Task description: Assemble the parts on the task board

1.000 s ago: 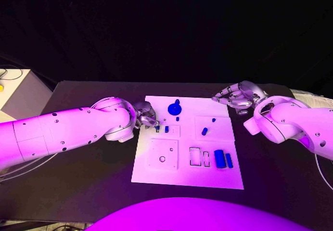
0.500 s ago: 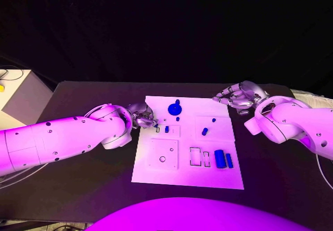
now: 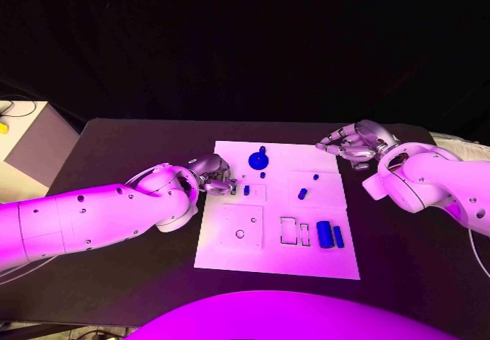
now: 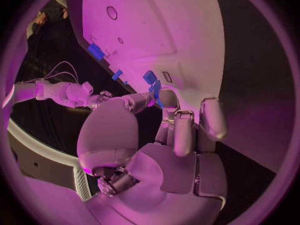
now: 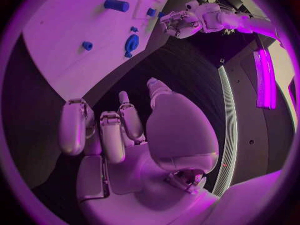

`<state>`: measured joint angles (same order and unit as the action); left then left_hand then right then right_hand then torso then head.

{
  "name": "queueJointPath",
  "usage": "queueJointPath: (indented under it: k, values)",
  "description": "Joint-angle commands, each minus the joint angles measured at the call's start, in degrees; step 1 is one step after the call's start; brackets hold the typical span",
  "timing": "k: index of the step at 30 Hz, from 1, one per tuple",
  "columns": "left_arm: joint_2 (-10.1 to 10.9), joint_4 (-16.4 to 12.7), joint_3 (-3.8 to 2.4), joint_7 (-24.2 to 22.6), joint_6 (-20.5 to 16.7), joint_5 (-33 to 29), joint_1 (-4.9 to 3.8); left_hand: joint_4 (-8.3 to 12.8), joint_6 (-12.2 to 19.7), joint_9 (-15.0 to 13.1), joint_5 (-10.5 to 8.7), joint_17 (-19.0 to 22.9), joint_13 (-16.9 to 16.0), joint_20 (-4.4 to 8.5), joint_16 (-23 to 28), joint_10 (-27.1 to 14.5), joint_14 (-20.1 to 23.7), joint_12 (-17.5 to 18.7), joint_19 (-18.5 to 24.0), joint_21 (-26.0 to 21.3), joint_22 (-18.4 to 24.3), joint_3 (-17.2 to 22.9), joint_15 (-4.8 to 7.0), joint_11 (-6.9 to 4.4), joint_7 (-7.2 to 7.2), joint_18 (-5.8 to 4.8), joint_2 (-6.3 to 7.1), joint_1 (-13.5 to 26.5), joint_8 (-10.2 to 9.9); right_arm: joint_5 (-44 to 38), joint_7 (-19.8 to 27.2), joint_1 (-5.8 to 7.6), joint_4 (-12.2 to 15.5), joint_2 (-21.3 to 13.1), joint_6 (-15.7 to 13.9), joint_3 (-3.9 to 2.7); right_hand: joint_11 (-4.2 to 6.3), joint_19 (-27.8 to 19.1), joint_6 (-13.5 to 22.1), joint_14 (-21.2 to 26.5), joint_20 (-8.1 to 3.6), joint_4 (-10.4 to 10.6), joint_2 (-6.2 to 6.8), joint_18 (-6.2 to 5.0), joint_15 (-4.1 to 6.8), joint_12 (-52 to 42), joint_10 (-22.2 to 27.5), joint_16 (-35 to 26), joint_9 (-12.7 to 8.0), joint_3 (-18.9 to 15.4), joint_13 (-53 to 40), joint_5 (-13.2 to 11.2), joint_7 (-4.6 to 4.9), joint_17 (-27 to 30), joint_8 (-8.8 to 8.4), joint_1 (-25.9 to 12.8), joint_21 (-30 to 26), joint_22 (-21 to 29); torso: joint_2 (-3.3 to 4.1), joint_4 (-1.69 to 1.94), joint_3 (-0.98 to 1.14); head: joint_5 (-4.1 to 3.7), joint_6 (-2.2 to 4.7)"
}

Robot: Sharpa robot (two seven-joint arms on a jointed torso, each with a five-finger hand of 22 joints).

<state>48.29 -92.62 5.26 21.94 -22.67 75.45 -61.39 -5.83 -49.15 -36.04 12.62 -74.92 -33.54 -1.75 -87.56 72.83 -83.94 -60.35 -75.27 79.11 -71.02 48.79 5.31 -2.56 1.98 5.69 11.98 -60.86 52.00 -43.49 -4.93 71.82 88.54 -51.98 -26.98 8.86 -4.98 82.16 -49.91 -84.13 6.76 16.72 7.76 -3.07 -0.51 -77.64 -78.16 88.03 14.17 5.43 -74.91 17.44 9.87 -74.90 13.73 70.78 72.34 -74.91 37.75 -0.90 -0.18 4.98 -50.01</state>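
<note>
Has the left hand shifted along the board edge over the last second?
Barely. The left hand stays at the task board's left edge beside the small blue part; it is mainly the forearm behind it that has swung lower.

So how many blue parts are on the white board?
7: disc and peg at far edge, one by the left fingers, two centre-right, two near-right; fingers may hide more.

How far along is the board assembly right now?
Early stage. On the task board nothing clearly looks seated yet: the round blue part and the blue bars lie loose beside open slots. The left hand works at a small blue part at the board's edge; whether it grips is unclear. The right hand hovers off the board, holding nothing.
</note>
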Motion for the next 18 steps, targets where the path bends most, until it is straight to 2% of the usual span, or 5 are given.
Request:
queueJointPath:
  k: [1, 10, 18]
  values:
    - [-0.5, 0.2, 0.04, -1.0, -2.2, 4.0, 0.22, 7.3, -0.1, -0.1, 0.32, -10.1, 0.0, 0.00, -0.2, 0.4, -4.8, -0.3, -0.3, 0.2, 0.0, 7.2, 0.08, 0.11, -0.21, -0.97, -0.21, -0.8, 0.0, -0.1, 0.6, -0.03, 0.1, 0.0, 0.0, -0.01, -0.09, -0.4, 0.5, -4.5, -0.04, -0.1, -0.27, -0.91, -0.30, -0.1, 0.2, -0.2, 0.0, -0.3, -2.6, 0.4, -0.07, -10.8, 0.32, -0.4, -0.4, -4.9, 0.07, -0.03, -0.03, -0.08, 0.01]
    - [-1.2, 0.9, 0.08, 0.4, -1.7, 5.0, 0.46, 7.2, -0.2, 0.0, 0.32, -10.1, -0.4, 0.02, -0.2, 0.6, -4.8, -0.5, -0.4, 0.3, -0.1, 7.2, 0.08, 0.11, -0.22, -0.99, -0.10, -1.0, -0.1, -0.1, 0.7, -0.03, 0.2, -0.1, -0.1, -0.01, -0.09, -0.4, 0.5, -4.5, -0.04, -0.1, -0.27, -0.91, -0.30, -0.1, 0.2, -0.2, 0.0, -0.3, -2.6, 0.4, -0.07, -10.8, 0.32, -0.4, -0.4, -4.9, 0.07, -0.05, -0.04, -0.23, 0.01]
    - [-1.5, 1.5, 0.09, 2.2, 1.3, 4.4, 0.49, 6.9, -0.4, 0.2, 0.30, -10.1, -1.1, 0.05, -0.2, 1.0, -4.8, -0.9, -0.4, 0.4, -0.2, 7.1, 0.08, 0.10, -0.24, -1.00, 0.12, -1.0, -0.1, -0.1, 0.7, -0.03, 0.2, -0.1, -0.1, -0.01, -0.09, -0.4, 0.5, -4.5, -0.04, -0.1, -0.27, -0.91, -0.30, -0.1, 0.2, -0.2, 0.0, -0.3, -2.6, 0.4, -0.07, -10.8, 0.32, -0.4, -0.4, -4.9, 0.06, -0.05, -0.03, -0.35, 0.01]
